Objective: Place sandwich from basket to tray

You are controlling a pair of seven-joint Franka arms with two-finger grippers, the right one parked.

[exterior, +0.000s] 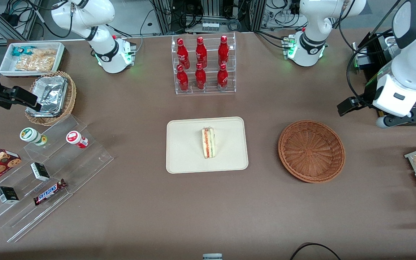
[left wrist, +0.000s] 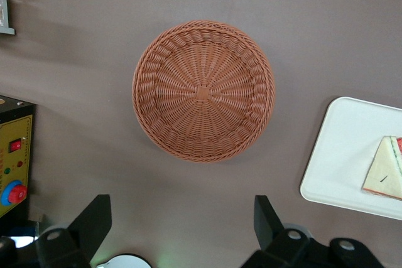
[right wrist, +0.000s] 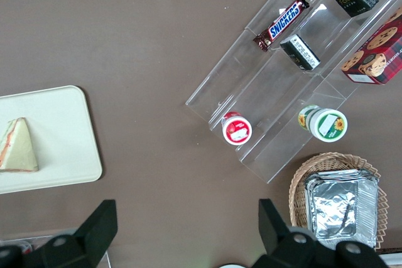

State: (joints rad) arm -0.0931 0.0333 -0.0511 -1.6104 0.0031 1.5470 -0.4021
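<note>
Sandwich (exterior: 208, 142) is seen lying at the middle of the tray (exterior: 182, 159) — the basket (exterior: 311, 150), at 3 o'clock, is bare. Above it the left gripper (left wrist: 182, 230) is held with fingers (left wrist: 94, 221) spread wide, nothing between them.

Robot lab: cable bundles (exterior: 211, 14), aluminium framing, staged snack displays.

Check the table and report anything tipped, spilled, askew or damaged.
Nothing stands out. The sandwich lies whole in the middle of the tray, filling edge up, nothing spilled. The basket sits upright and bare beside it. The tool hangs open, raised over the table near the basket, toward the working arm's end, holding nothing.
</note>
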